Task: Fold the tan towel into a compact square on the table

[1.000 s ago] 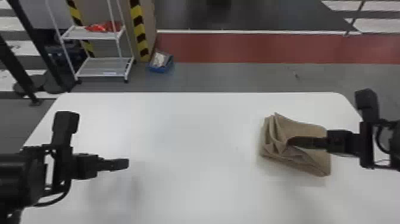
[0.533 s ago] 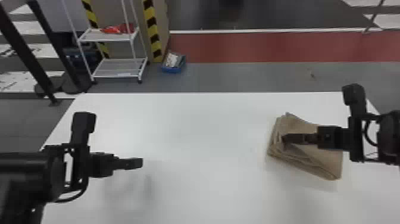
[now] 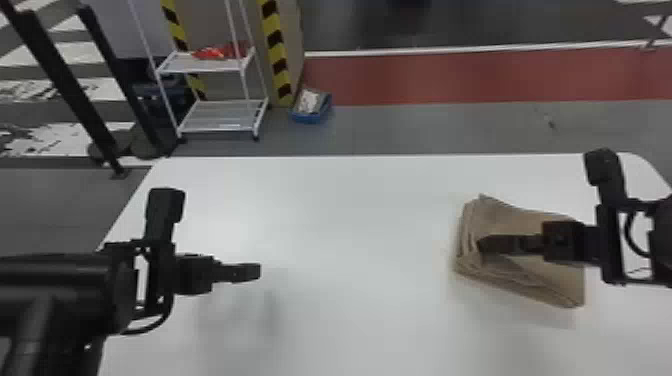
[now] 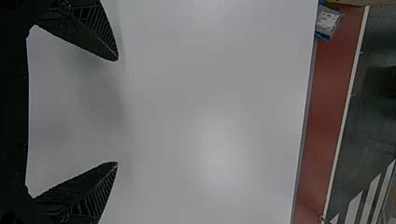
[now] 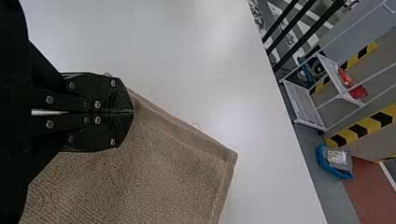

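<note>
While the left hand hangs over the white counter on the robot's left, its two fingers spread wide and nothing between them, the right hand is at the tan towel. Towel lies on the robot's right side of the counter, folded into a layered bundle, outline uneven rather than square. Stacked edges bunch on the side toward the robot's left; one corner pokes toward the counter's far edge. Right hand comes in from the right, across the top of the bundle. Wrist view: its fingers closed, tips together right at a hemmed edge of the cloth; cannot tell whether a layer is pinched between them. Hands well apart. Beyond the counter: white rack with a red item on its upper shelf, blue box on the floor nearby.
</note>
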Available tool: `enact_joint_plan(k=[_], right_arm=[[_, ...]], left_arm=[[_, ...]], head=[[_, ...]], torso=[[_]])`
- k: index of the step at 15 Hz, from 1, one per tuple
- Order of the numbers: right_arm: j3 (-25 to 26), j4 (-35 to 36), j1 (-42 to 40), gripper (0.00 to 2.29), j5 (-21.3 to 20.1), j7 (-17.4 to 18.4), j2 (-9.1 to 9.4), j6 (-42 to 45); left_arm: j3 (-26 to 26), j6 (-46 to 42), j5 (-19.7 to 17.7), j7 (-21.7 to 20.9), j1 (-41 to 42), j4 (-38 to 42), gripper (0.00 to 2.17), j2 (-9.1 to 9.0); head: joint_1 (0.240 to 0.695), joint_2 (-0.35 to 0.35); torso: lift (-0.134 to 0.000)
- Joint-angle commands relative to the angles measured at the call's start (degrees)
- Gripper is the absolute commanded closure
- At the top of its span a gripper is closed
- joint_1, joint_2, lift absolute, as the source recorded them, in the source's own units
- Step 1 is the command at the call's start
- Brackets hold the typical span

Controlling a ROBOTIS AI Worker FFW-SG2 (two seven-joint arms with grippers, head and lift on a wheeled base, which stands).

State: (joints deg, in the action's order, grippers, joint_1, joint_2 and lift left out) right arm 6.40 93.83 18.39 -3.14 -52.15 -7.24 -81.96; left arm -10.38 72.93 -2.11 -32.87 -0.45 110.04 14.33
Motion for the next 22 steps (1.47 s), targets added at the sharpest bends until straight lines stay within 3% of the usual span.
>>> enact_joint_plan(k=[1, 6, 11, 15, 18, 20, 22], right_arm=[[-0.16, 1.18, -0.82, 2.24, 1.21, -0.93, 0.03, -2.90], [-1.39, 6.10, -3.01, 2.24, 2.97, -3.57, 0.03, -6.07], [-5.70, 7.59, -3.01, 2.24, 3.05, -5.15, 0.12, -8.12], [-9.92, 7.42, -1.87, 2.24, 2.18, -5.15, 2.05, -8.12], [-7.46, 11.11, -2.92, 2.24, 4.64, -5.77, 2.40, -8.12], [-5.17, 14.36, -3.36, 2.24, 4.64, -7.18, 1.26, -8.12], [-3.77, 17.35, -6.79, 2.24, 4.55, -8.84, -1.55, -8.12]], left_arm=[[-0.08, 0.16, 0.00, 0.00, 0.10, 0.09, 0.09, 0.00], [0.09, 0.16, 0.00, 0.00, 0.10, 0.18, 0.09, -0.09], [0.09, 0.16, 0.00, 0.00, 0.10, 0.18, 0.09, -0.09], [-0.08, 0.16, 0.00, -0.09, 0.45, 0.62, 0.09, 0.00], [-1.14, 0.16, -0.18, -0.44, 1.07, 0.79, 0.09, 0.00], [-1.31, 0.16, -0.26, -0.62, 1.15, 0.88, 0.09, 0.00], [-1.31, 0.16, -0.35, -0.79, 1.07, 0.88, 0.09, 0.00]], head=[[0.695, 0.135], [0.695, 0.164], [0.695, 0.194], [0.695, 0.239], [0.695, 0.264], [0.695, 0.274], [0.695, 0.260]], torso=[[-0.124], [-0.124], [-0.124], [-0.124], [-0.124], [-0.124], [-0.124]])
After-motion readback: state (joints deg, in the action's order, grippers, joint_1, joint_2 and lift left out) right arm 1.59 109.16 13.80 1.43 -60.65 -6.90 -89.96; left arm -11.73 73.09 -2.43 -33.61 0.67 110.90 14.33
